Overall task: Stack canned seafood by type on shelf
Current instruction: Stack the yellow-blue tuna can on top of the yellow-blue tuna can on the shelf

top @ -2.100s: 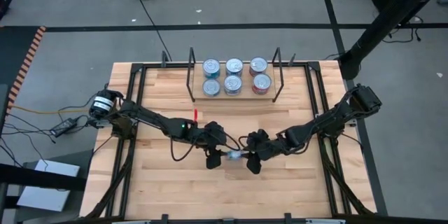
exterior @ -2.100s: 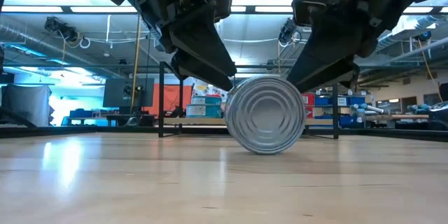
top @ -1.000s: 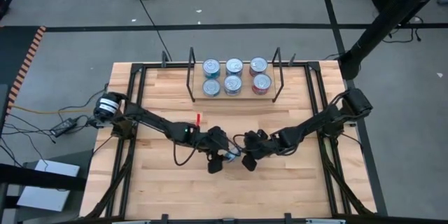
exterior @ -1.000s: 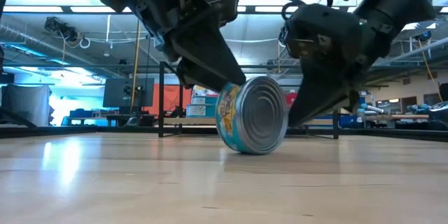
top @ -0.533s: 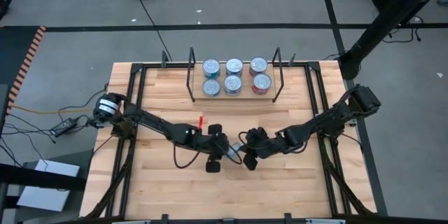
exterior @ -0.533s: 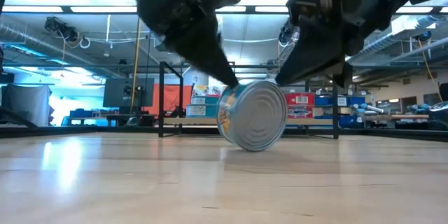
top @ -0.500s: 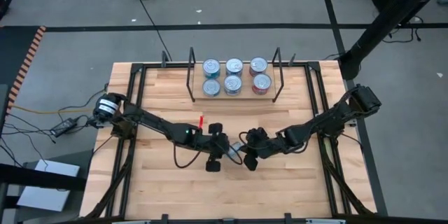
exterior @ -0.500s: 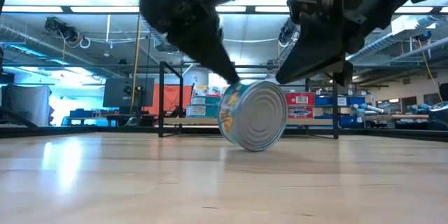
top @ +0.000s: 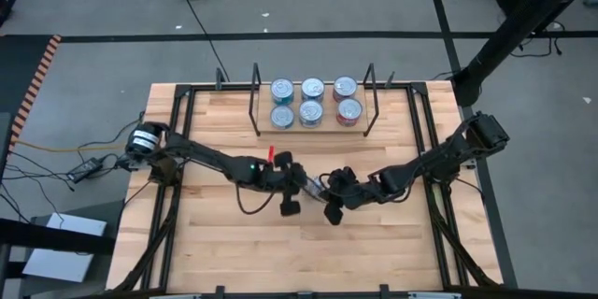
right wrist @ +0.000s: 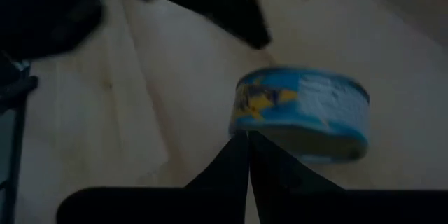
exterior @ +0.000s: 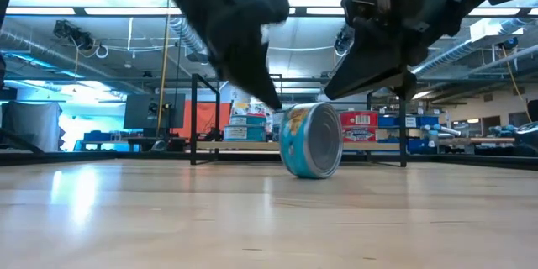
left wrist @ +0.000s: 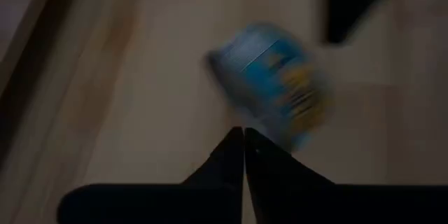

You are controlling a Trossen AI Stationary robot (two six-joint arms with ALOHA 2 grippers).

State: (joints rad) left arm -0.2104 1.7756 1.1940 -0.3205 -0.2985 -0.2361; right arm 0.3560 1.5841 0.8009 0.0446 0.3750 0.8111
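One teal-labelled tin of canned seafood (exterior: 311,140) stands on its edge on the table's middle, with its silver lid facing sideways. My left gripper (top: 306,186) is shut, and its tip (exterior: 274,101) hangs just above and left of the tin without holding it. The right gripper (top: 330,195) is also shut, with its tip (exterior: 334,91) close above the tin's right side. Both wrist views show joined fingertips (left wrist: 243,133) (right wrist: 248,135) with the tin (left wrist: 276,91) (right wrist: 301,112) just beyond them. Several tins (top: 311,101) sit in two rows on the shelf (top: 324,129).
Black wire uprights (top: 256,101) (top: 370,103) bound the shelf at the table's far side. A black metal frame (top: 177,149) runs along the table's edges. Bare wooden board (top: 308,252) lies in front of the arms.
The left gripper's fingers closed and its wrist swung. The tin turned on its edge, showing more of its teal label, and shifted slightly toward the shelf. The right gripper closed too.
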